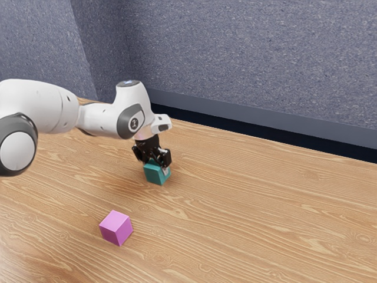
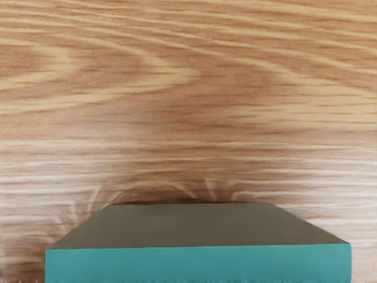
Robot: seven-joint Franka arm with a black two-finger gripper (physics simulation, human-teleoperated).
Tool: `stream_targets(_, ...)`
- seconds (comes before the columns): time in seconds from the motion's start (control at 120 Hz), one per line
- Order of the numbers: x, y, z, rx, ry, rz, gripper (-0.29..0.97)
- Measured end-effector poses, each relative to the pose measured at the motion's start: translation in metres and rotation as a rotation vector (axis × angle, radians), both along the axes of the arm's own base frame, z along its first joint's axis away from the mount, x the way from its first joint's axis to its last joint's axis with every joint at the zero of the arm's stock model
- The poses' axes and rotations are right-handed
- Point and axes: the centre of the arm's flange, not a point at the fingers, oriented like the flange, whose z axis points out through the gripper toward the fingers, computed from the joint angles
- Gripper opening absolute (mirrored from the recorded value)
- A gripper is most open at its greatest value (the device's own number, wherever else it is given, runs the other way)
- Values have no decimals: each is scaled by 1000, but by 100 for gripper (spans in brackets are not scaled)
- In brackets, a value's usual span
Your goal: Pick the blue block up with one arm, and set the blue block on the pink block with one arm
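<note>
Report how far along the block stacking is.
Done: the hand is down at the blue block, directly over it. In hand: the pickup. The block looks to be resting on the table, and the grip is unclear. Left: lifting it, carrying it to the pink block, which stands apart with nothing on it, and setting it on top.

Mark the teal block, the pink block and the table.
teal block (image 1: 155, 175): exterior view, on its front face.
pink block (image 1: 115, 228): exterior view, at its middle, where the faces meet.
table (image 1: 265, 206): exterior view, on bare wood toward the exterior view's right of both blocks.
</note>
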Motion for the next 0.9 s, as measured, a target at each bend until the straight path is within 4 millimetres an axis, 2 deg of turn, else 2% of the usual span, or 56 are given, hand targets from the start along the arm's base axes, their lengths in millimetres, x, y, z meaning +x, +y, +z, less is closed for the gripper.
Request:
stream_targets(0.117, -4, -2, 20, 9, -19, 2, 32)
stream_targets(0.167, -17, -1, 38, 16, -24, 4, 32)
stream_targets(0.233, -49, -2, 63, 30, -26, 6, 33)
stream_targets(0.325, -105, -9, 85, 50, -27, 4, 34)
stream_targets(0.433, -158, -19, 87, 69, -19, -6, 34)
stream_targets(0.558, -192, -29, 91, 102, -31, -38, 34)
stream_targets(0.692, -214, -32, 85, 113, -40, -45, 34)
stream_targets(0.817, -224, -28, 81, 101, -43, -26, 34)
stream_targets(0.9, -230, -37, 79, 92, -45, -33, 34)
